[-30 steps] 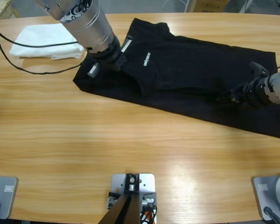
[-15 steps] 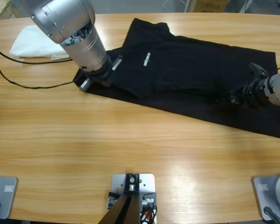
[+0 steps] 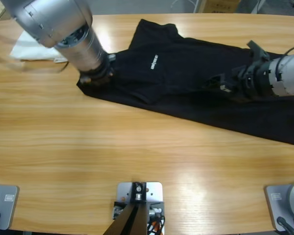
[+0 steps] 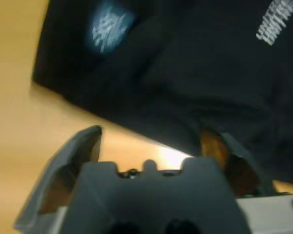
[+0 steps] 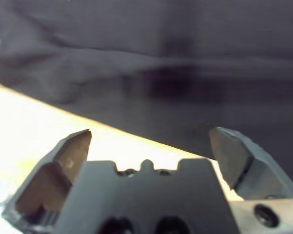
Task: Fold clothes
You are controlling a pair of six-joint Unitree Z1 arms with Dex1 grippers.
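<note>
- The black polo shirt [image 3: 196, 78] is laid out across the far half of the bench [image 3: 137, 147], collar end to the left, hem end running off toward the right edge.
- Small white chest lettering [image 3: 154, 61] is seen near the collar end of the polo shirt; in the left wrist view the same lettering [image 4: 279, 27] and a blue neck label [image 4: 110, 24] are shown.
- The left end effector [image 3: 95, 78] is placed at the collar-side corner of the polo shirt, low over the near edge; in its wrist view the left end effector [image 4: 156, 151] is seen with jaws spread apart, nothing held, one jaw over bare wood and the other at the cloth's edge.
- The right end effector [image 3: 220, 84] is held over the middle of the polo shirt, toward the hem; in its wrist view the right end effector [image 5: 154, 151] is shown wide open and empty, near the cloth's near edge.
- A white folded garment [image 3: 36, 49] is left beyond the collar end of the polo shirt, partly hidden by the left arm.
- The step in hand is judged to be the lining-up for a grasp of the near long edge; the near side is already folded in.
- Next, both jaws would need to be lowered onto that edge and closed on both layers, then lifted together so the cloth is carried over evenly.
</note>
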